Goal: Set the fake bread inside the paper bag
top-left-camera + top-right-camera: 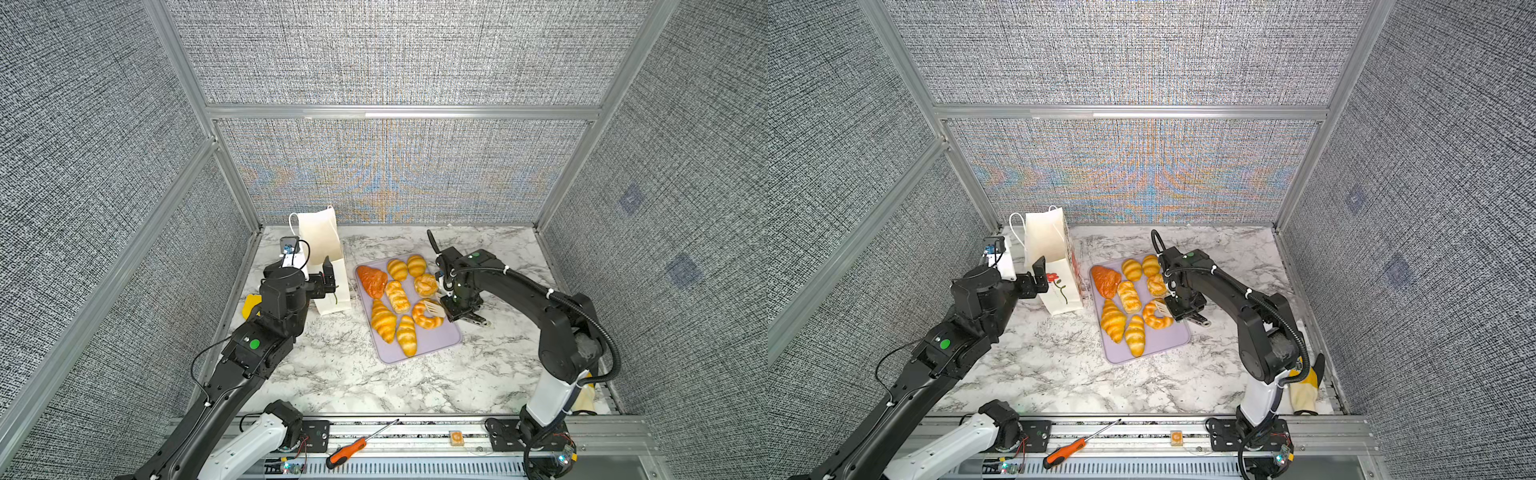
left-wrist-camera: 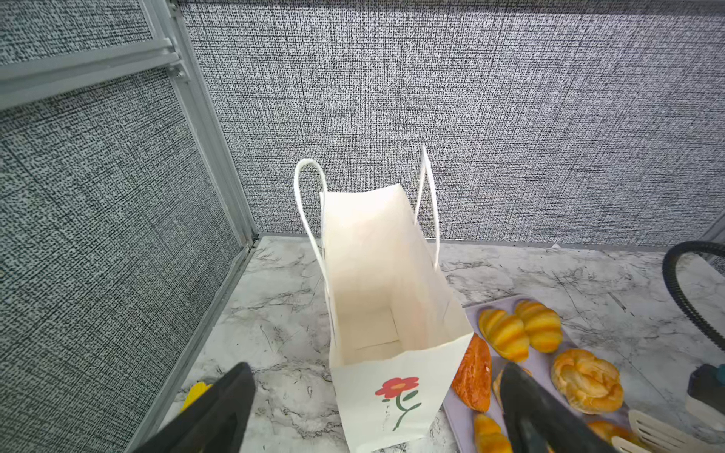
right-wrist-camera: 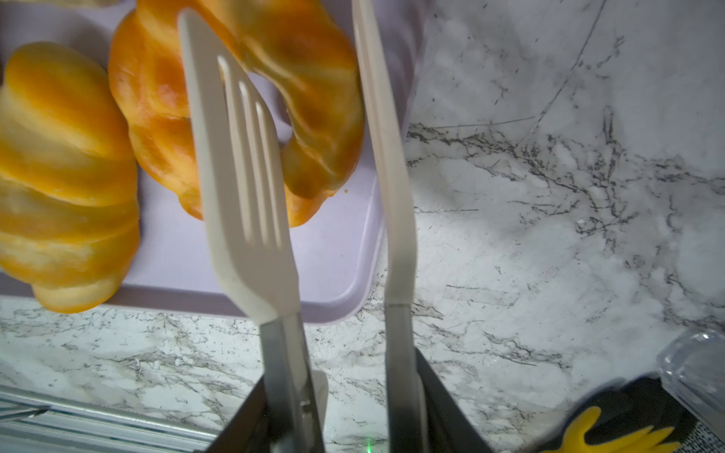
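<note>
Bread (image 1: 397, 296) is glossy, smooth; bag (image 2: 376, 251) matt paper; tray (image 1: 436, 341) matt plastic. Tongs (image 3: 243, 204) have matt cream plastic blades on metal arms. Table (image 1: 332, 374) looks smooth, marbled. Walls (image 1: 395, 54) are rough woven cloth, frame (image 1: 399, 112) metal.

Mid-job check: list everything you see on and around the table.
bread: eight, seven golden, one reddish-brown, on the tray
tray: one, lilac, mid-table
bag: one, white with red flower, upright and empty, left of tray
tongs: one, cream, over the ring-shaped bread
spatula: one, yellow, behind left arm
screwdriver: one, orange-handled, front rail
glove: one, yellow-cream, beside right arm
left gripper: open, near the bag
right gripper: shut on the tongs
</note>
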### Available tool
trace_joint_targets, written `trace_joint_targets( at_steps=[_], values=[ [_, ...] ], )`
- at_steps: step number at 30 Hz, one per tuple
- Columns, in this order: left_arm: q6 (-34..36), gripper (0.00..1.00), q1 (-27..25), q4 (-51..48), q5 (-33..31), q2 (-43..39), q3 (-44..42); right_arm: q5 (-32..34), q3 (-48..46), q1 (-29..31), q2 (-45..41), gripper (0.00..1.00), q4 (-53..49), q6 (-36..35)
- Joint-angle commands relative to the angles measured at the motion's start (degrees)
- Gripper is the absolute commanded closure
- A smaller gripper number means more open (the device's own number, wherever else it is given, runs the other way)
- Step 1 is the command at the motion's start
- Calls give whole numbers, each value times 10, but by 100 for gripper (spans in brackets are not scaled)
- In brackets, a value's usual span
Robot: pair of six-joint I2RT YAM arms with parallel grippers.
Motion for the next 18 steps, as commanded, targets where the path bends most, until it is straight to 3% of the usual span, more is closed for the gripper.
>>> trace_joint_targets(
  at_steps=[1,18],
  values=[
    [-7,1,12,-1,19,-2,-2,17,7,1,4,54,-25,-4],
    [-6,1,40,-1,36,-11,-12,18,39,6,36,65,-54,-22]
  ],
)
